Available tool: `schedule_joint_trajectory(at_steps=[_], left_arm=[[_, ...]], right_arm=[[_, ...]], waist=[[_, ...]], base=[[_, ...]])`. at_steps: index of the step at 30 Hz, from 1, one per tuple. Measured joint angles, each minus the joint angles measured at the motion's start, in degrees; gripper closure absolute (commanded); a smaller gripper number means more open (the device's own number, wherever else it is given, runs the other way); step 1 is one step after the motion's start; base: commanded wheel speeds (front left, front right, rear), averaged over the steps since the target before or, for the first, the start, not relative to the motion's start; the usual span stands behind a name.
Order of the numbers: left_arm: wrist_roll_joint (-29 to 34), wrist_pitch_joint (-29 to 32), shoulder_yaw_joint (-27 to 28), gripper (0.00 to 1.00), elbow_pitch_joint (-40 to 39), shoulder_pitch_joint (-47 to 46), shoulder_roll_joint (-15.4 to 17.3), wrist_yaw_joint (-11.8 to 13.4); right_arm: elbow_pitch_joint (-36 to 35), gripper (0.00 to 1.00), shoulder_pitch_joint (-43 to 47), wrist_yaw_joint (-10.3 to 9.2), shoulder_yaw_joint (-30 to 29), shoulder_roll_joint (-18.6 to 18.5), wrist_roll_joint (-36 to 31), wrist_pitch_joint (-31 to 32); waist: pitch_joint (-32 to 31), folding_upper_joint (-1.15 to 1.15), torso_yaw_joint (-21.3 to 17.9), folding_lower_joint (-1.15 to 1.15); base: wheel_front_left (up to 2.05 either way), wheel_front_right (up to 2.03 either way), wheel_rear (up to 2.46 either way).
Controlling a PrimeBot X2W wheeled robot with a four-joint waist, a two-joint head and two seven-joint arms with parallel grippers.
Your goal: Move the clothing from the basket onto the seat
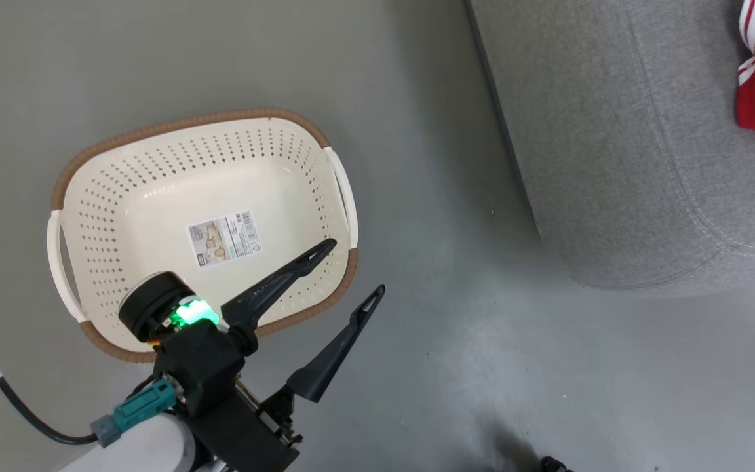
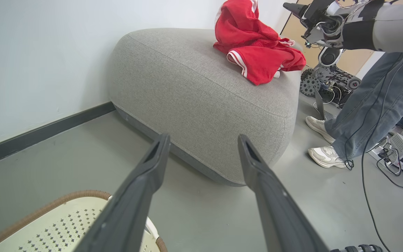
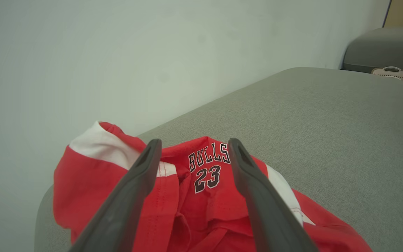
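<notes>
- The basket [image 1: 187, 124] holds just its label [image 1: 225, 237].
- The left gripper [image 1: 358, 265] hangs by its rim, spread, holding nothing.
- The clothing [image 3: 205, 168] lies heaped on the seat [image 3: 327, 122], with the right gripper [image 3: 194, 141] spread over it.
- This looks like the drop-off. Next, lift that arm clear without snagging cloth.

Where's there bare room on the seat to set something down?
The seat is bare from the clothing to its corner near the basket; the basket holds just a label. Crowded: the clothing by the wall, at the right end effector.

red clothing [image 3: 82, 182] with white panels, stripes and black lettering; light grey seat [image 2: 187, 91]; cream perforated basket [image 1: 122, 196], brown rim.
</notes>
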Motion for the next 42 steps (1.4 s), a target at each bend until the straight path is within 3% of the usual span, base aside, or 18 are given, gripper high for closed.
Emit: schedule_joint_trajectory(at_steps=[8,17,21,28,42], left_arm=[[-1.0,-2.3,0.3,0.00,5.0,0.7,-3.5,0.6],[-4.6,-4.7,3.7,0.00,12.5,5.1,-7.2,3.1],[-8.0,-5.2,6.1,0.00,15.4,6.7,-10.3,3.6],[-10.7,-5.4,10.0,0.00,19.4,8.3,-14.1,4.6],[-9.9,-5.7,14.3,0.00,27.3,11.0,-15.8,5.1]], right_arm=[[-3.3,0.00,5.5,1.22,0.5,0.3,-4.3,0.0],[-14.5,0.00,17.8,2.14,2.5,7.1,-8.4,0.0],[-18.9,0.00,23.5,2.13,2.6,8.3,-11.3,0.0],[-25.5,0.00,32.5,2.11,4.3,11.5,-15.4,0.0],[-28.8,0.00,40.6,2.15,11.0,17.0,-21.0,0.0]], waist=[[-4.6,0.00,-0.4,0.00],[-11.3,0.00,0.2,0.00],[-14.4,0.00,1.0,-0.01],[-19.6,-0.01,3.6,-0.01],[-26.7,-0.01,11.5,-0.01]], base=[[0.00,0.00,0.00],[0.00,0.00,0.00],[0.00,0.00,0.00],[0.00,0.00,0.00],[0.00,0.00,0.00]])
